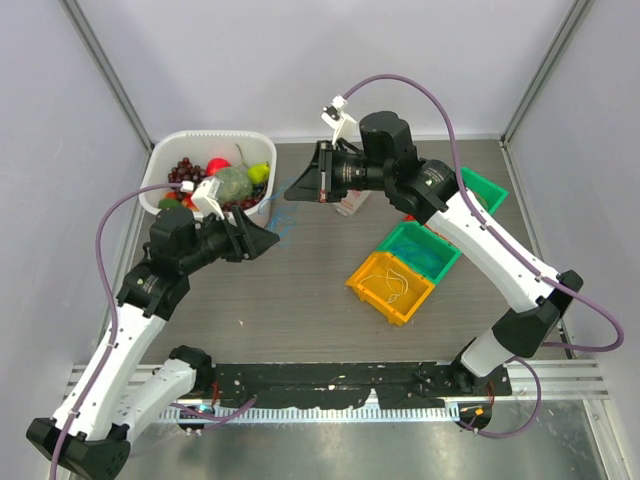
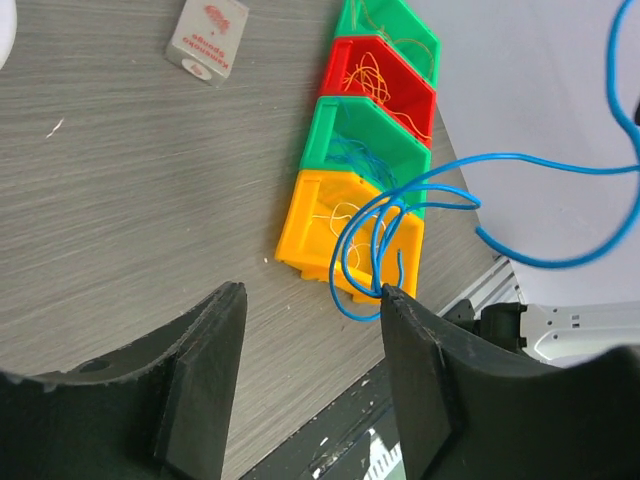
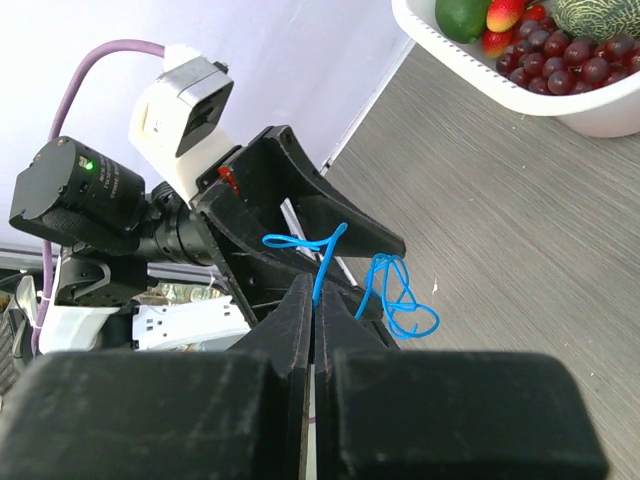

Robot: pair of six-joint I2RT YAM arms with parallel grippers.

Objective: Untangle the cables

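Observation:
A thin blue cable (image 3: 400, 300) hangs in the air between my two grippers, above the table. My right gripper (image 3: 316, 285) is shut on one end of it, and the cable rises out of the closed tips. Its tangled loops (image 2: 365, 245) rest against the tip of one finger (image 2: 400, 310) of my left gripper (image 2: 312, 295), which is open with nothing between its jaws. In the top view the blue cable (image 1: 285, 215) is faint between the left gripper (image 1: 262, 240) and the right gripper (image 1: 297, 190). Other cables lie in the bins: orange (image 2: 372, 75), blue (image 2: 360, 150), white (image 1: 393, 283).
A row of bins stands at the right: yellow (image 1: 375, 290), green (image 1: 445, 262), red (image 2: 345, 55), green (image 1: 492, 188). A white basket (image 1: 210, 133) of fruit sits at the back left. A small packet (image 2: 208, 38) lies on the table. A black rail (image 1: 330, 380) runs along the near edge.

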